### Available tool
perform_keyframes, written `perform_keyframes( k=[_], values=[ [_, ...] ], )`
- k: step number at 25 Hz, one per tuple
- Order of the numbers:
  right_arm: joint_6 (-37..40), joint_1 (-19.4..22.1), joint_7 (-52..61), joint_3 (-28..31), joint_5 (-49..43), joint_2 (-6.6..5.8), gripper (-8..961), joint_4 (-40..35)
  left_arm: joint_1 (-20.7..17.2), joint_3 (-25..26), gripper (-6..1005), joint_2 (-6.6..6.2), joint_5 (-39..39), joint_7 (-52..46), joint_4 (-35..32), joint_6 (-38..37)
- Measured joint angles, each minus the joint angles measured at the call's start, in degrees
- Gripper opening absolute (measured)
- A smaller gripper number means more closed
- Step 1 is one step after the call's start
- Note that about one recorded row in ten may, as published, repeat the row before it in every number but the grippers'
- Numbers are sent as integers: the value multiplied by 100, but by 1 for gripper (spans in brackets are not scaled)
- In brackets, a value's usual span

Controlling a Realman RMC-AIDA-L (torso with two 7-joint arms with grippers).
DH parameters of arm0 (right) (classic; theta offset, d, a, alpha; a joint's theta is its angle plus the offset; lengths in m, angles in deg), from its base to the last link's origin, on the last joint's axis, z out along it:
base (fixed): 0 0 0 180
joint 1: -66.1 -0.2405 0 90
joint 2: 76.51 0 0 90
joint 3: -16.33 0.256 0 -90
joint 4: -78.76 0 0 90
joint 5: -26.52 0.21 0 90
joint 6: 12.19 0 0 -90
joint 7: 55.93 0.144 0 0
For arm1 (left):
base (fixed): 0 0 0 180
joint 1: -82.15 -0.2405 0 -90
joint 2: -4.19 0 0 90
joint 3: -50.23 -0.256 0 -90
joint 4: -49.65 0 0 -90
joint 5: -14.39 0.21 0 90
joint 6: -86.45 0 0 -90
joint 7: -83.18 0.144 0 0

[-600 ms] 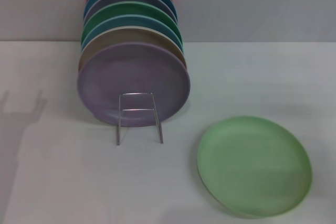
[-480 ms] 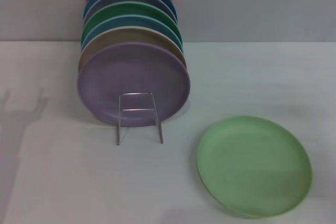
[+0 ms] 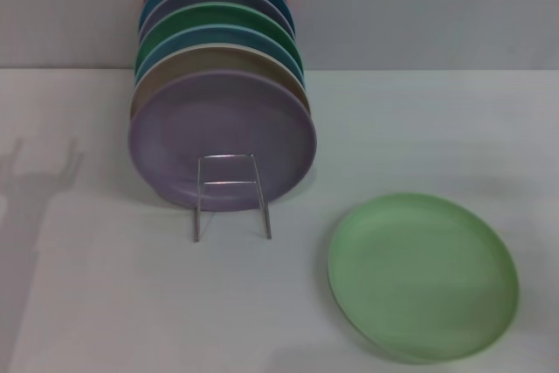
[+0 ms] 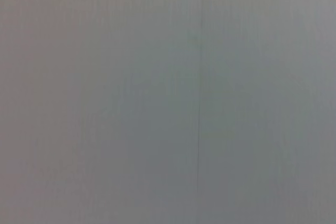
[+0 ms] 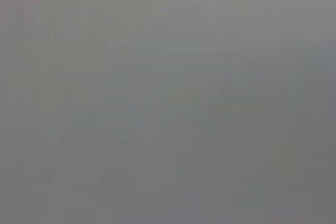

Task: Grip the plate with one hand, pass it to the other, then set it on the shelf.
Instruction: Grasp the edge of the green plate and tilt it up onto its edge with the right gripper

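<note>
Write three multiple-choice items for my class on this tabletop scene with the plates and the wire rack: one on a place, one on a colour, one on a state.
1. Where does the mint-green plate lie in the head view?
A. On the table, to the right of the wire rack
B. Slotted upright in the rack
C. Behind the stacked plates

2. What colour is the front plate in the rack?
A. Red
B. Lavender
C. Yellow

3. What state is the mint-green plate in?
A. Held in a pincer
B. Leaning against the wall
C. Lying flat, with nothing touching it

Answers:
1. A, as it rests on the white table, apart from the rack.
2. B, as the nearest upright plate is pale purple.
3. C, as no pincer shows in any view.
</note>
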Motion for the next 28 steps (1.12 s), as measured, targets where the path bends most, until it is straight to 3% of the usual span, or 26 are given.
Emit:
perform_keyframes(
  k=[15, 19, 21, 28],
  values=[
    [31, -58, -184, -168, -100, -12, 641, 125, -7, 2, 829, 14, -37, -28, 6, 141],
    [439, 55, -947, -352, -141, -10, 642, 124, -12, 13, 829, 17, -38, -45, 22, 153],
    [728, 204, -2076, -351, -140, 15, 642, 341, -8, 15, 829, 17, -23, -43, 11, 154],
    [737, 329, -3602, -315, -100, 3, 642, 720, -3, 52, 829, -1, -20, -10, 2, 157]
  ],
)
